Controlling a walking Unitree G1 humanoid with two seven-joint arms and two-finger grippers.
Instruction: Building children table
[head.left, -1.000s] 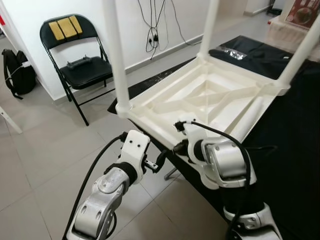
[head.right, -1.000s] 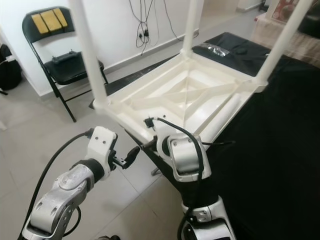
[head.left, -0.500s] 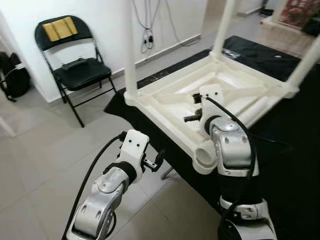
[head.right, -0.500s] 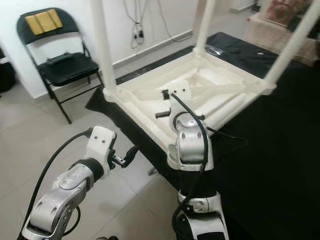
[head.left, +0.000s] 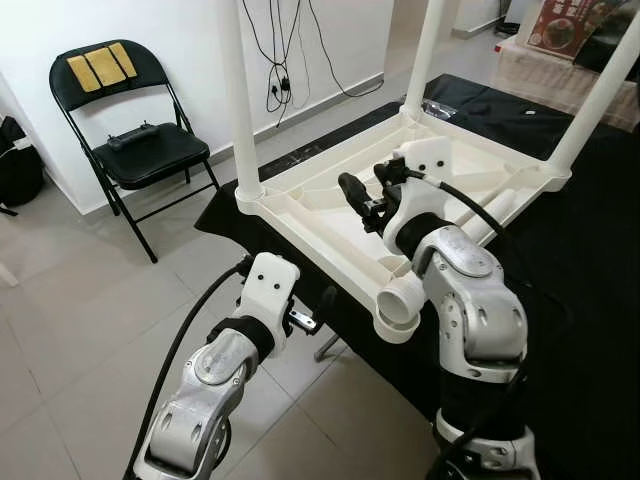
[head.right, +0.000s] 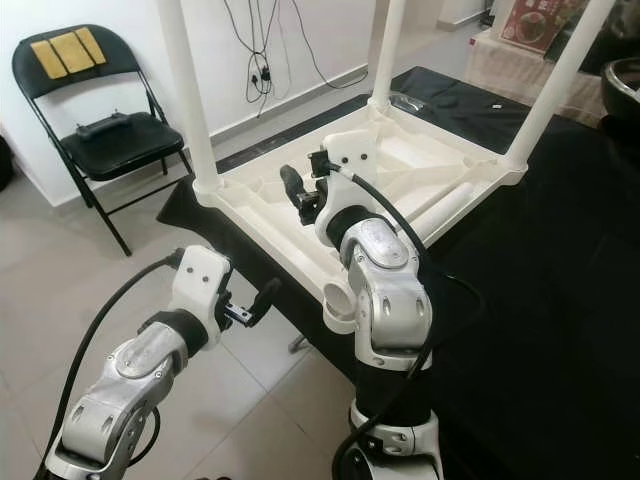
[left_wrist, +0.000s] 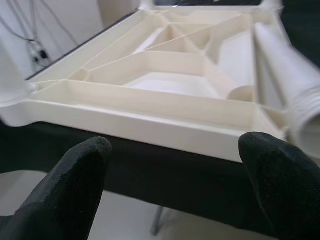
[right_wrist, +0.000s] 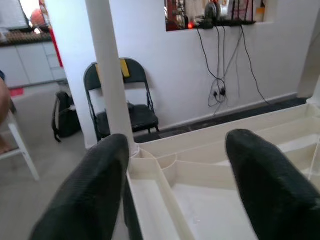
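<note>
A white plastic children's table (head.left: 300, 205) lies upside down on a black-clothed surface (head.left: 590, 270). Three white legs stand upright in its corners: one on the near left (head.left: 238, 90) and two further back (head.left: 425, 55) (head.left: 595, 90). A loose fourth leg (head.right: 450, 205) lies inside the frame, with its open threaded end (head.left: 398, 302) at the front corner. My right gripper (head.left: 362, 200) hovers open over the ribbed underside, pointing towards the near-left leg (right_wrist: 107, 75). Below and in front of the table's front rim (left_wrist: 150, 127), my left gripper (head.left: 318, 312) is open and holds nothing.
A black folding chair (head.left: 140, 150) with yellow pads on its back stands by the white wall at the left. A dark backpack (head.left: 18, 165) sits beside it. Cables (head.left: 280, 60) hang down the wall. Grey tiled floor (head.left: 70, 300) spreads out in front.
My right arm has risen from under the table's front edge, and its gripper now hangs over the underside. The left arm has hardly moved. The camera has shifted a little.
</note>
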